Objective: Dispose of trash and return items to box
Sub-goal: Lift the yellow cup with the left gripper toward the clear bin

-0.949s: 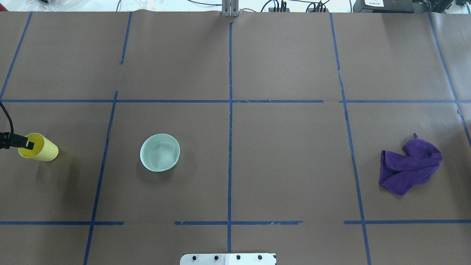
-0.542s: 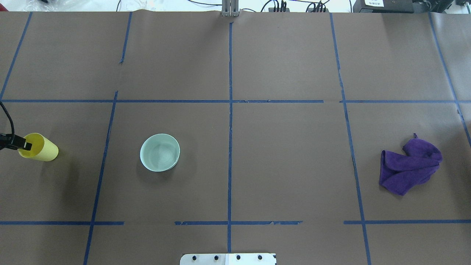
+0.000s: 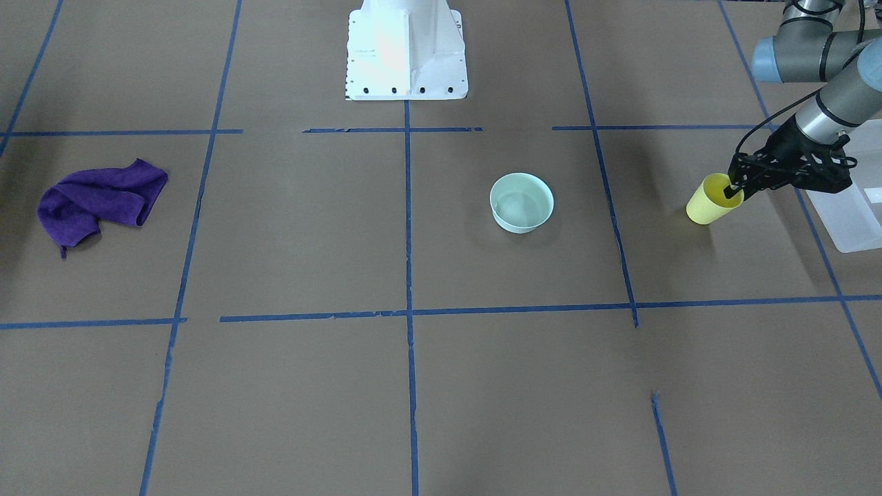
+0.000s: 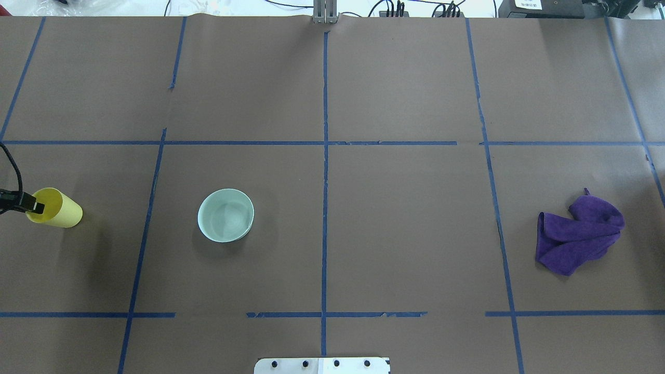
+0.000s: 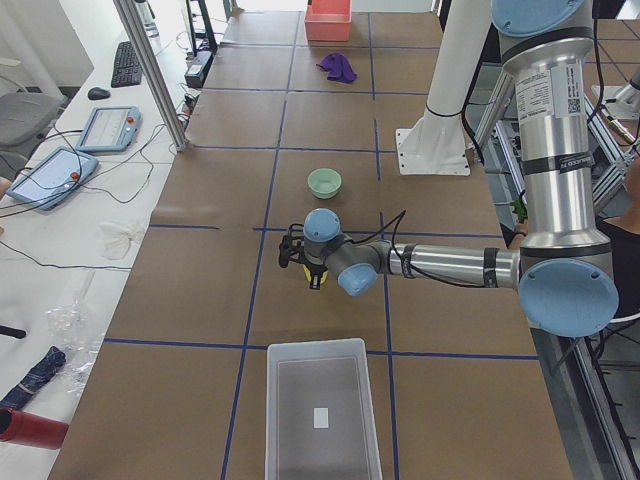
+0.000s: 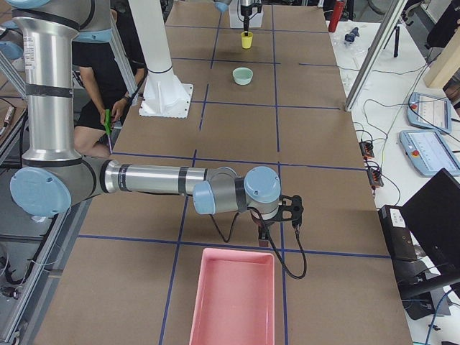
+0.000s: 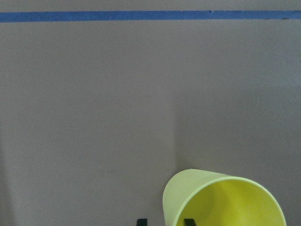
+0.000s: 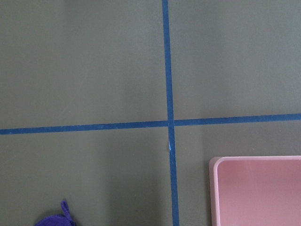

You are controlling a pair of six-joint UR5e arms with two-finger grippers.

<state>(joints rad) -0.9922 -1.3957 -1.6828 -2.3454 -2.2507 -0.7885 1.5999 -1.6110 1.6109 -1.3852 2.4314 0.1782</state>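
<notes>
Biggest first: our worktop (image 4: 405, 83), brown paper gridded with blue tape. We're placing everything off the pale green bowl (image 4: 226, 215) sitting on it, with sides being the robot's own.

The left arm (image 5: 450, 265) reaches out low on the bowl's left. The right arm (image 6: 151, 180) stretches far off to the bowl's right.

The box (image 5: 318, 346), that frosted white bin, sits furthest to the bowl's left, beyond the cup. A pink tray (image 6: 231, 302) is at the opposite end, far right of the bowl. The right gripper (image 6: 263, 236) points down just beside the tray's rim on the bowl side. We only catch that one from a side view, so we can't tell whether it's parted or closed.

The crumpled purple cloth (image 4: 579, 236) lies well to the bowl's right, between bowl and tray.

The yellow cup (image 3: 710, 203) stands upright on the worktop, well left of the bowl, between it and the box, not in the box.

The left gripper (image 3: 732, 188) is at the cup's rim, on the side away from the bowl. Its fingers (image 7: 189, 221) are parted, one dipped inside the cup and one outside, with the wall between them. In the wrist view the inner one sits right by the wall, and a gap shows at the outer one.
</notes>
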